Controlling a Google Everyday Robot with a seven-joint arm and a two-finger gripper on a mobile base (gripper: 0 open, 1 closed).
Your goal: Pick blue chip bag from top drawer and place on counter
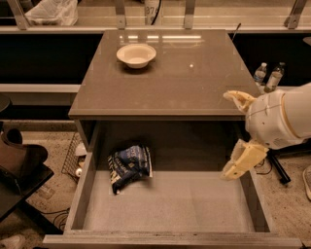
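The blue chip bag lies crumpled on the floor of the open top drawer, in its back left part. The counter is the glossy top above the drawer. My gripper hangs at the right, over the drawer's right wall and beside the counter's front right corner. Its two cream fingers stand wide apart with nothing between them. It is well to the right of the bag and not touching it.
A cream bowl sits on the counter's back left part. A white plastic bag lies on the rear shelf. Two bottles stand on a ledge to the right. A dark chair and a wire basket are at the left.
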